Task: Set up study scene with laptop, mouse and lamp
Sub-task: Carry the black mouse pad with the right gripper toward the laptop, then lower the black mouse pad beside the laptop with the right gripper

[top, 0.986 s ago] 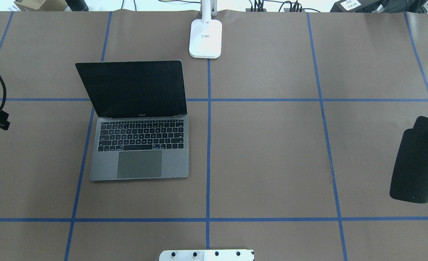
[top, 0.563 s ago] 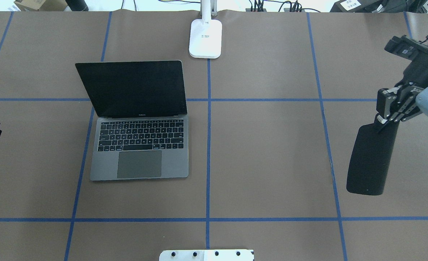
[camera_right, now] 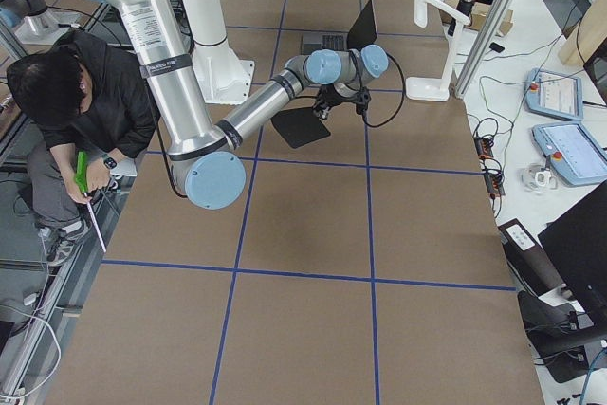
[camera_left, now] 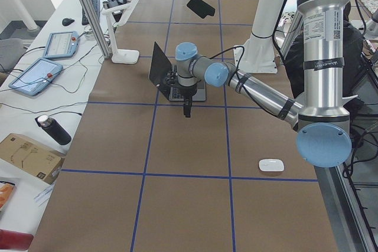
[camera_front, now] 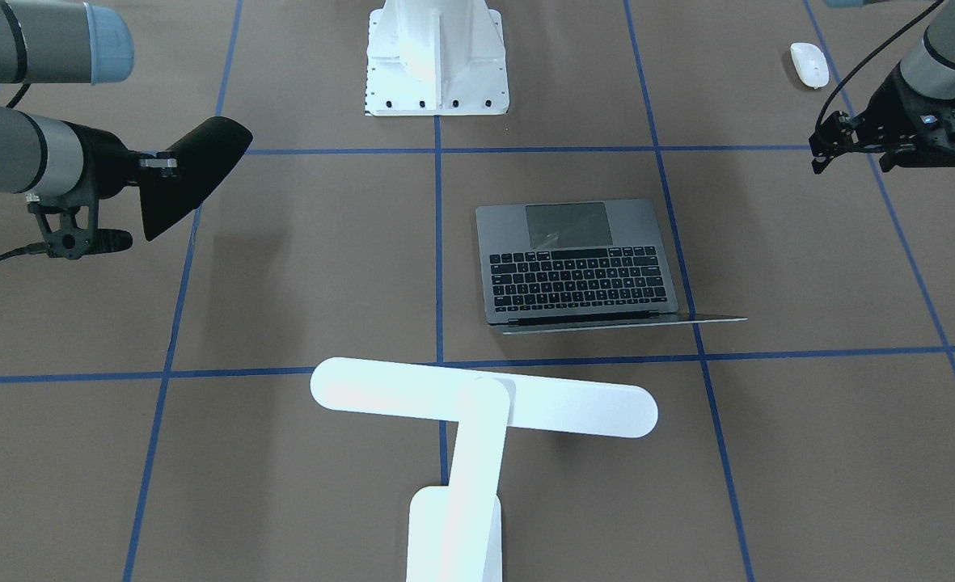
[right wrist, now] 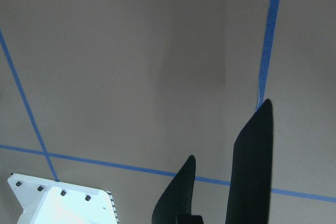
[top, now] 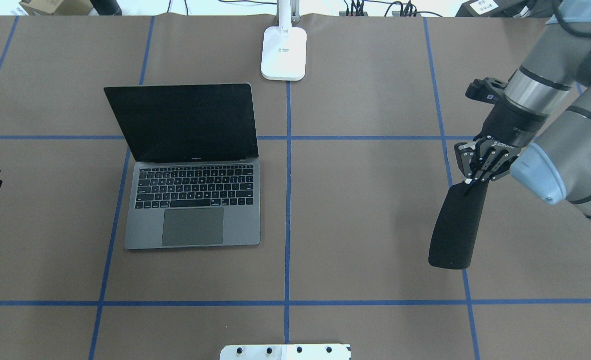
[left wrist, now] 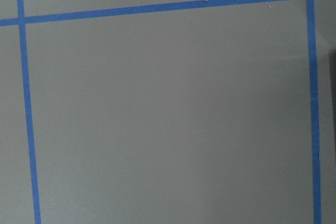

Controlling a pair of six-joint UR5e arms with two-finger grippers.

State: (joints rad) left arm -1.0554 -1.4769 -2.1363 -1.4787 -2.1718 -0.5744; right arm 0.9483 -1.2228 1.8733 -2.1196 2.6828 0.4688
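The space-grey laptop (top: 192, 200) stands open left of the middle, screen dark. The white lamp (camera_front: 477, 404) stands at the far edge, its base (top: 283, 52) on the centre line. Near the robot's base, on the left arm's side, lies the white mouse (camera_front: 809, 65). My right gripper (top: 475, 172) is shut on the top edge of a black mouse pad (top: 455, 230), which hangs above the table's right half. My left gripper (camera_front: 902, 149) hovers over bare table beyond the laptop's left side. Its fingers are wide open, holding nothing.
The white bolted pedestal (camera_front: 437, 61) stands at the robot's edge of the table. Blue tape lines (top: 287, 200) cross the brown cover. A person (camera_right: 66, 111) crouches beside the table at the robot's side. Tablets and cables lie past the far edge.
The right arm has swung in from the right edge toward the middle, carrying the mouse pad, which now hangs narrower and more edge-on. The left gripper drew slightly further left.
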